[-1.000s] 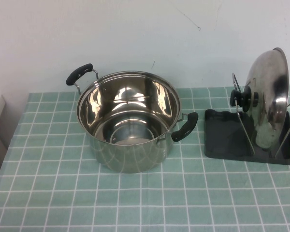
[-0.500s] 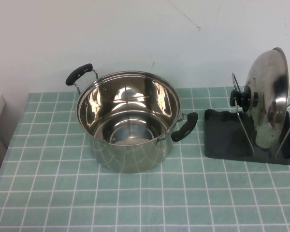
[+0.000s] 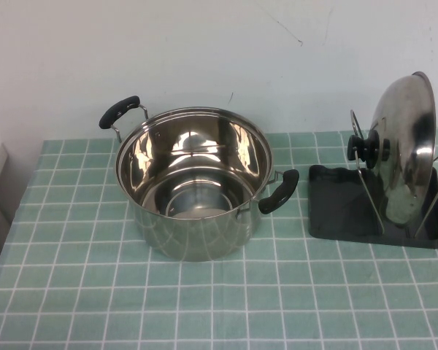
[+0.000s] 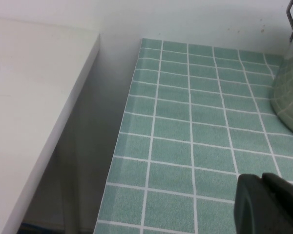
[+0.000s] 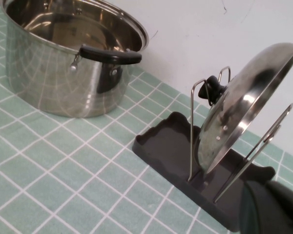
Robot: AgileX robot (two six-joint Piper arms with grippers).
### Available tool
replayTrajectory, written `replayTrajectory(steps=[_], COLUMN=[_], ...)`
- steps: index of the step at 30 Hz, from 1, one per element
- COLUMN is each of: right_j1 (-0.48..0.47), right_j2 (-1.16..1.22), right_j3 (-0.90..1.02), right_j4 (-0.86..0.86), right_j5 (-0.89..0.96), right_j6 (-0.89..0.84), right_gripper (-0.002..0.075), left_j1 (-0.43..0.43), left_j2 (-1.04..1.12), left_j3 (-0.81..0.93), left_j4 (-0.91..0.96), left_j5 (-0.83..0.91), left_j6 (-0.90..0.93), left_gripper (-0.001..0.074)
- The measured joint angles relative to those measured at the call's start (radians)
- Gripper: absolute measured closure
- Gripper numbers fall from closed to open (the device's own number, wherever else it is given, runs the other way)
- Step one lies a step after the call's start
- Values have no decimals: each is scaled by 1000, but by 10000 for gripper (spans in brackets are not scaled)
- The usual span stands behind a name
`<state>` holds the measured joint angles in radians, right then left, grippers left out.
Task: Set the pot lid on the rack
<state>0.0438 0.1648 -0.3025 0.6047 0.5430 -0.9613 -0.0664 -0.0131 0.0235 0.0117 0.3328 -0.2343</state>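
The pot lid point(image 3: 405, 138), shiny steel with a black knob point(image 3: 365, 148), stands on edge between the wire uprights of the rack point(image 3: 343, 208), tilted to the right. The rack's dark grey tray sits at the table's right side. In the right wrist view the lid point(image 5: 239, 112) leans in the rack point(image 5: 161, 146), and my right gripper point(image 5: 265, 187) is shut and empty, just in front of the tray's near corner. My left gripper point(image 4: 262, 178) is shut and empty over the green tiled cloth near the table's left edge. Neither arm shows in the high view.
A deep steel pot point(image 3: 193, 182) with two black handles stands uncovered at the table's middle; its wall shows in the left wrist view point(image 4: 290, 97). A white surface point(image 4: 29, 97) lies beyond the table's left edge. A white wall runs behind.
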Motion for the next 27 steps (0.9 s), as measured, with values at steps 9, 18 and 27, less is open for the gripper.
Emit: replayTrajectory(steps=[9,18,27], right_j1=[0,0,-82], right_j2=[0,-9,-155], right_j3=[0,30,246], right_j4=[-3,-4,-393], right_j5=[0,-72,-302], right_j6=[-9,-36,503], right_gripper=[725,725,726], left_j1=[0,0,0], left_j2=[0,0,0], left_j3=[0,0,0], left_j4=[0,0,0], left_j5=[0,2,2], left_j6=[0,3,3], left_gripper=[738,738,738])
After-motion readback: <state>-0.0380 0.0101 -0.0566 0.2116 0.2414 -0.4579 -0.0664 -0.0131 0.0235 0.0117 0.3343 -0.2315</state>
